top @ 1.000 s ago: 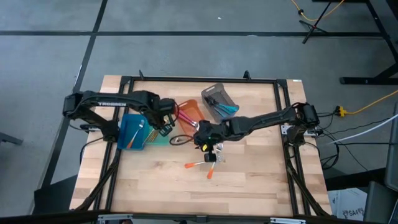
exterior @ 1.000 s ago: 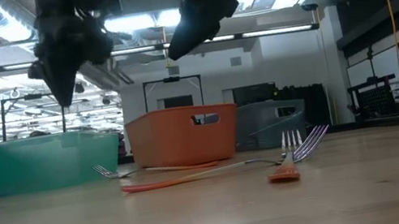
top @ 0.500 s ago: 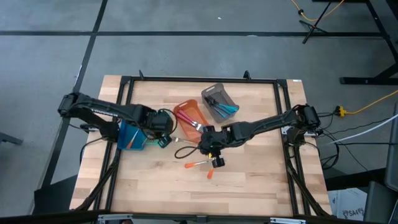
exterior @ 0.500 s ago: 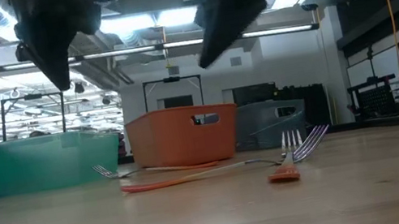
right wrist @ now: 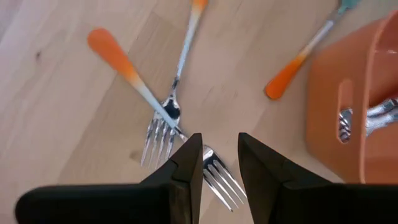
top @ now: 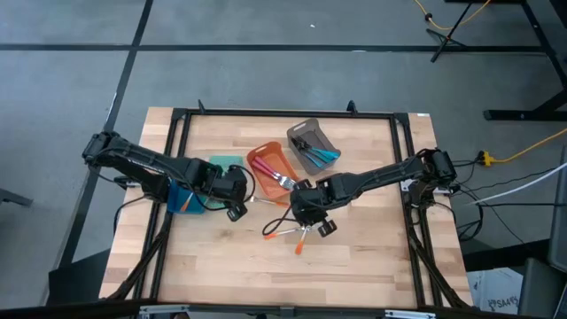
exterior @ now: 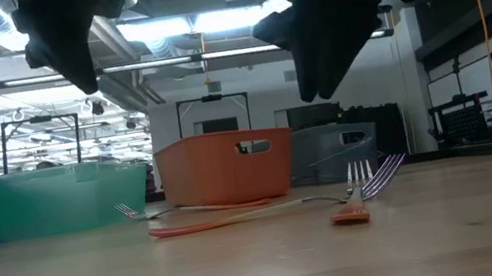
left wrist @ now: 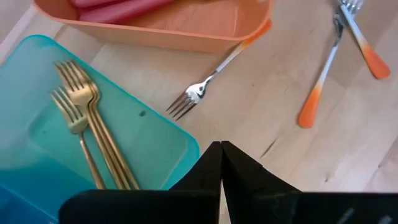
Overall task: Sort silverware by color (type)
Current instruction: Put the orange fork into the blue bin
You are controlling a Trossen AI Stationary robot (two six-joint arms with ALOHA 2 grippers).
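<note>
From above, the right hand [top: 312, 219] hovers over crossed orange-handled forks [top: 292, 233] mid-bench, evidently about to pick one. The left hand [top: 232, 197], fingers together, waits beside the teal bin [top: 223, 162]. Its wrist view shows gold forks [left wrist: 87, 127] inside. The right wrist view shows fingers apart and empty; both forks lie flat, tines nearest the hand, handles pointing away, so descent onto one neck comes next.

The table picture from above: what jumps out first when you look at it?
Probably the bright orange bin in the middle of the wooden table, with the orange-handled forks lying loose in front of it. The right gripper hangs open just above those forks. Gold forks lie in the teal bin on the left.
</note>
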